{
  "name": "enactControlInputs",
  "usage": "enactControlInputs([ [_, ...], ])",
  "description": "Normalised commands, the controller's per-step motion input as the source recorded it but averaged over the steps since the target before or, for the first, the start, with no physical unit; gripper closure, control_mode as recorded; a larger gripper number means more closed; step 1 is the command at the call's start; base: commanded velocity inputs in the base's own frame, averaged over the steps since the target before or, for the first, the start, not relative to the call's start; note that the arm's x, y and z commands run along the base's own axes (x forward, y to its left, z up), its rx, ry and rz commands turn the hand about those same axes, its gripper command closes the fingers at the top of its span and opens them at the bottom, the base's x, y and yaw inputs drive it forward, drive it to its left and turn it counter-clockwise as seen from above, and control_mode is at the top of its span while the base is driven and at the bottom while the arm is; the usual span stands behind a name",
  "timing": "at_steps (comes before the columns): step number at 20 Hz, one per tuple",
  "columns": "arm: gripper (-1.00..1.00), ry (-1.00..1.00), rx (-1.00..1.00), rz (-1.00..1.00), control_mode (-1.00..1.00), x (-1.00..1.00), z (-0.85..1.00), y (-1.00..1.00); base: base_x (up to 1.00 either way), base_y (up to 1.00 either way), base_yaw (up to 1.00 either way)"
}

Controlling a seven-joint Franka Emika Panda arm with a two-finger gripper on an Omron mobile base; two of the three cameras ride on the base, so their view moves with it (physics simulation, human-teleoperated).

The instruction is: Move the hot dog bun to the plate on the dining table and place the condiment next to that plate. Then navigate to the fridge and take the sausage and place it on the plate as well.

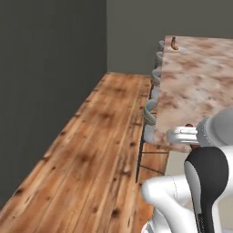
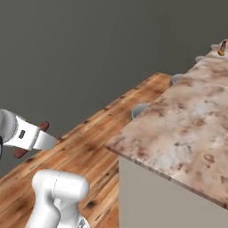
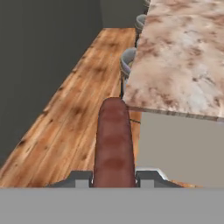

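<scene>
The sausage (image 3: 113,144) sits clamped between the two fingertips of the gripper (image 3: 113,178), pointing forward along the floor (image 1: 91,154), with its far end just short of the near corner of the dining table (image 3: 183,52). The table lies ahead and to the right of the arm, the wall (image 1: 45,91) runs along the left, and the floor stretches between them. Stools (image 1: 151,113) stand in a row along the table's left edge, tucked partly under it, and the condiment (image 1: 174,44) stands on the table's far end, near that left edge.
</scene>
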Motion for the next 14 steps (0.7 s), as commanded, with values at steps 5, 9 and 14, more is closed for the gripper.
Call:
enactControlInputs([
  [5,1.0,0.0,0.0,0.0,1.0,0.0,0.0,0.0,1.0,0.99,-0.3],
  [9,1.0,0.0,0.0,0.0,1.0,0.0,0.0,0.0,1.0,1.0,-0.32],
  [14,1.0,0.0,0.0,0.0,1.0,0.0,0.0,0.0,1.0,0.99,-0.32],
])
